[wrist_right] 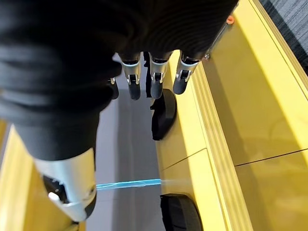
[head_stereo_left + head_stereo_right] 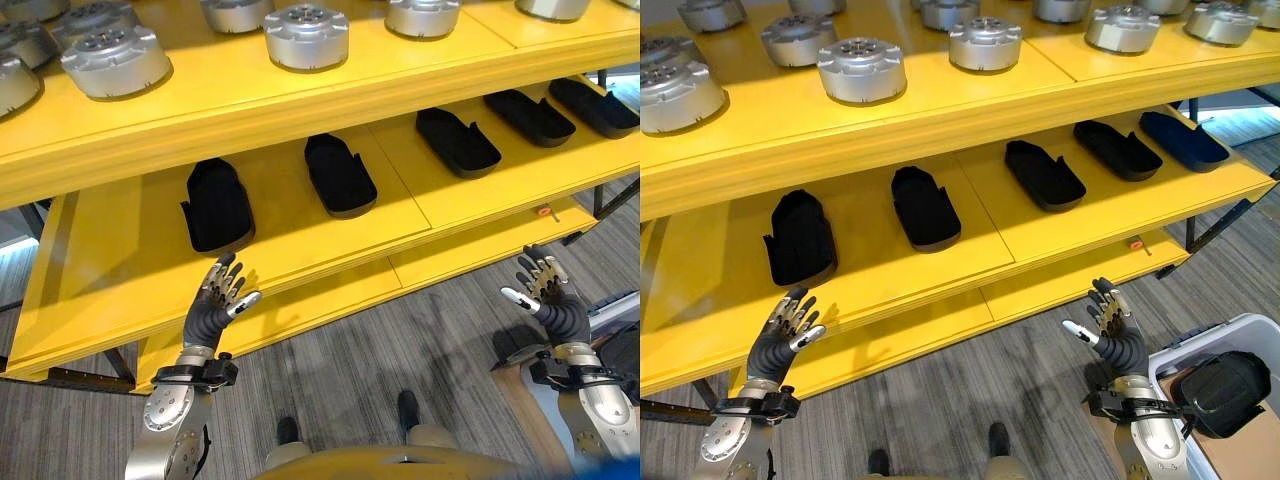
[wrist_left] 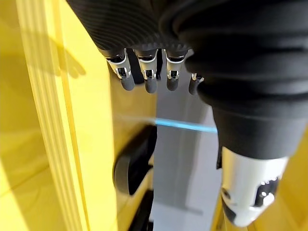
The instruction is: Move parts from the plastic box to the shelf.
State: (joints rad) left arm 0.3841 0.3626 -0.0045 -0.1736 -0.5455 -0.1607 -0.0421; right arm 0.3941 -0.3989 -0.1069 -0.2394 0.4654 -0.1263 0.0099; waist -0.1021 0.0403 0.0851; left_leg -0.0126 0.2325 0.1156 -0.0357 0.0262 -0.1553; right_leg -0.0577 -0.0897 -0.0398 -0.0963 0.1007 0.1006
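Cut off at the upper picture edge: the far row of silver parts (image 2: 712, 13) on the yellow shelf (image 2: 940, 110). Cropped by the right edge: the plastic box (image 2: 1250, 335), its far side out of the picture, with a black part (image 2: 1225, 390) inside. Too small to identify: an orange bit (image 2: 1134, 241) on the lower board. Hidden under the top board: the back of the middle level.

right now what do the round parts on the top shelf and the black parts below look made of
Round parts: likely machined metal, with a satin silver sheen and bolt holes on top. Black parts: probably moulded plastic, matte, hollow, with thin walls. The shelf looks like yellow-painted wood, though that is less certain.
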